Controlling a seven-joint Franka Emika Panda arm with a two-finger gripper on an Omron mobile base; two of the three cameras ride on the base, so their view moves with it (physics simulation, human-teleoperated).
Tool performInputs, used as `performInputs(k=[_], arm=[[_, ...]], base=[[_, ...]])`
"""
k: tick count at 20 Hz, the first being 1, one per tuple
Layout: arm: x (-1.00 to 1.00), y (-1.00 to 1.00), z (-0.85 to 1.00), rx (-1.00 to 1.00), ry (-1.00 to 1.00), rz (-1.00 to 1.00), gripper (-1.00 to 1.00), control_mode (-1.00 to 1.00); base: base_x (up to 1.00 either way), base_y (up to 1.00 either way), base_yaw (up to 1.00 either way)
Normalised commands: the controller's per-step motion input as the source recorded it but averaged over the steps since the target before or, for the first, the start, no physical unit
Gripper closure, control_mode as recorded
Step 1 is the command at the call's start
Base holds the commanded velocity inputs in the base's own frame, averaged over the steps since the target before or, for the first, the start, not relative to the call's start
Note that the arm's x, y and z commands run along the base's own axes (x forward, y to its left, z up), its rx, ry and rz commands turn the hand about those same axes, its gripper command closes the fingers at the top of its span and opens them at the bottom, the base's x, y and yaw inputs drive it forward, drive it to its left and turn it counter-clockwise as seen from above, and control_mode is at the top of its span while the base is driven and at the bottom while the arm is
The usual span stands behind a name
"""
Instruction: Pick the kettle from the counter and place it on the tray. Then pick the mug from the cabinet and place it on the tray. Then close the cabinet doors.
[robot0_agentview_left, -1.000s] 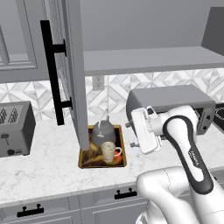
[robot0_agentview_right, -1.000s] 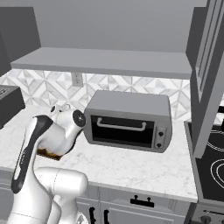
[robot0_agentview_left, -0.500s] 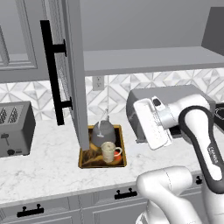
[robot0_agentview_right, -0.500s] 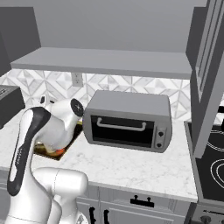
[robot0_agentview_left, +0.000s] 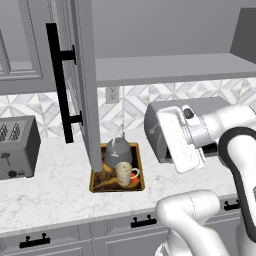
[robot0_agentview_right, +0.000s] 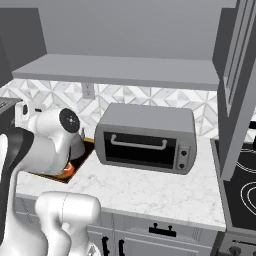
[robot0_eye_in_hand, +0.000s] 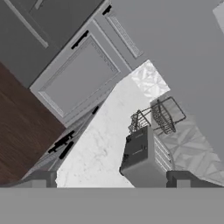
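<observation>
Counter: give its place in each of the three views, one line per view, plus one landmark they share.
Left base view: the counter spans the lower half, carrying the toaster.
Right base view: the counter fills the lower middle, under the toaster oven.
Hand view: the counter is a tilted marble strip from bottom centre to upper right.
Shared landmark: the black drawer handles below its front edge.

Centre-left of my left base view, the open cabinet door (robot0_agentview_left: 82, 85) hangs right over the tray's (robot0_agentview_left: 140, 170) left edge, crowding the kettle (robot0_agentview_left: 117, 150) and mug (robot0_agentview_left: 125, 173). The toaster oven (robot0_agentview_left: 162, 130) walls off the right. I see bare counter (robot0_agentview_left: 55, 192) between tray and toaster (robot0_agentview_left: 17, 147), lower left.
</observation>
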Motion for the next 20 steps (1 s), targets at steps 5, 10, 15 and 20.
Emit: performInputs(k=[5,10,15,20], arm=[[-0.60,0.04,0.43,0.00,-0.04,0.00,-1.00,-1.00],[-0.47,0.03,0.27,0.00,-0.20,0.01,-1.00,-1.00],[-0.45,0.08,0.20,0.00,-0.23,0.00,-1.00,-1.00],[-0.37,0.20,0.14,-0.02,-0.12,0.00,-1.00,-1.00]], base=[[0.00,0.00,0.00],[0.00,0.00,0.00],[0.00,0.00,0.00],[0.00,0.00,0.00]])
